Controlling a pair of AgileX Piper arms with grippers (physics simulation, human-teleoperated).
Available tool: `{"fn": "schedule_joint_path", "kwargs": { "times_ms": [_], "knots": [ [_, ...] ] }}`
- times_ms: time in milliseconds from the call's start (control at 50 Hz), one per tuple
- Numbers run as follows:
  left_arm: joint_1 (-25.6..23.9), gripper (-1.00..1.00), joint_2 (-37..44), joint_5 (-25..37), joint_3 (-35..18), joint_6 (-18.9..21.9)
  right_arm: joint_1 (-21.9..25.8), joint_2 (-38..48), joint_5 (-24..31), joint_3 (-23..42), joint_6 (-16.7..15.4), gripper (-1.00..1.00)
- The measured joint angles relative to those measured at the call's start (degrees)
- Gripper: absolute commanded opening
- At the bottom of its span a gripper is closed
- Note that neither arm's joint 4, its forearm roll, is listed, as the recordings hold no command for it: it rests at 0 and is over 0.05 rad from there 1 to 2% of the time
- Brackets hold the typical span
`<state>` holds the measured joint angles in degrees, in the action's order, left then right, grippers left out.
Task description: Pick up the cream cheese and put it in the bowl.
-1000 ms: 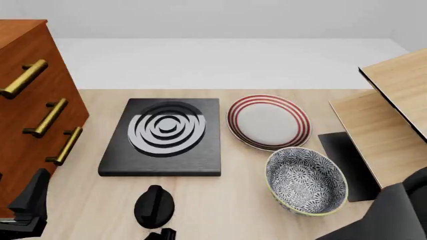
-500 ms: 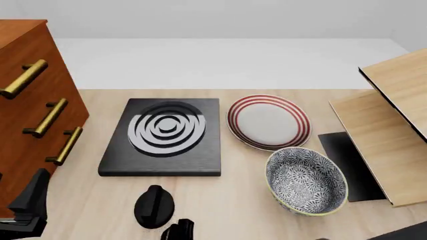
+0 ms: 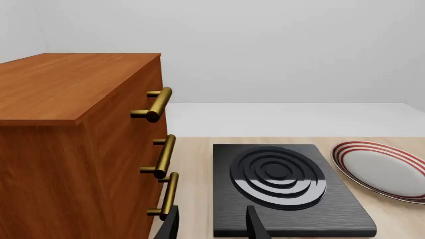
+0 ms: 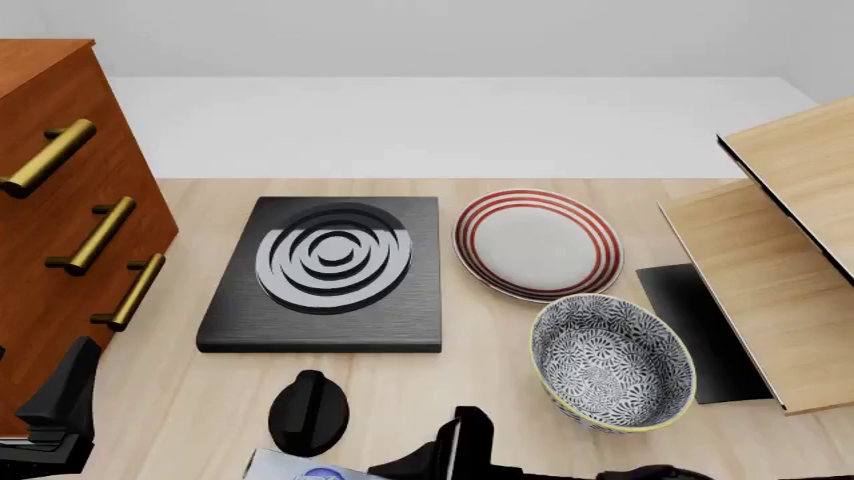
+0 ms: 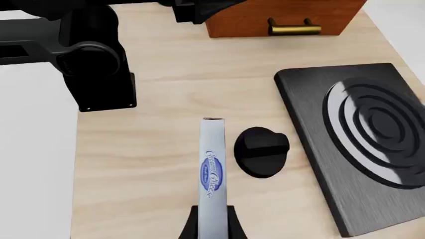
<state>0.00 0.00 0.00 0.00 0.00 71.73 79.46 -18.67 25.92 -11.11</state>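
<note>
The cream cheese point(image 5: 211, 172), a pale flat box with a dark blue oval logo, stands edge-on between my right gripper's point(image 5: 211, 225) fingers, which are shut on it. In the front view the box point(image 4: 296, 466) shows only at the bottom edge, left of my right gripper point(image 4: 447, 452). The patterned bowl point(image 4: 611, 362) stands empty at the front right, apart from the box. My left gripper point(image 3: 211, 226) is open and empty, next to the cabinet at the front left.
A black stove plate point(image 4: 327, 272) lies mid-table, with a black knob point(image 4: 308, 411) in front of it beside the held box. A red-ringed white plate point(image 4: 538, 243) sits behind the bowl. A wooden drawer cabinet point(image 4: 60, 220) stands left, wooden panels point(image 4: 774, 260) right.
My right arm has risen from the bottom edge, left of centre, and moved a little to the right. Its gripper and the cream cheese now show at the bottom centre. The left arm has not moved.
</note>
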Motion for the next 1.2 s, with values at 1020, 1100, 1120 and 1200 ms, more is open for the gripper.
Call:
{"fn": "schedule_joint_path", "kwargs": {
  "times_ms": [1020, 1100, 1120, 1200],
  "knots": [
    [0.0, 1.00, 0.0, 0.0, 0.0, 0.0, -28.0, -43.6, 53.1, 1.1, -9.2, -1.00],
    [0.0, 1.00, 0.0, 0.0, 0.0, 0.0, -30.1, -44.8, 56.3, 2.6, -9.9, -1.00],
    [0.0, 1.00, 0.0, 0.0, 0.0, 0.0, -30.6, -45.1, 57.0, 2.9, -10.0, -1.00],
    [0.0, 1.00, 0.0, 0.0, 0.0, 0.0, -32.3, -46.0, 59.4, 4.1, -10.2, -1.00]
  ]
}}
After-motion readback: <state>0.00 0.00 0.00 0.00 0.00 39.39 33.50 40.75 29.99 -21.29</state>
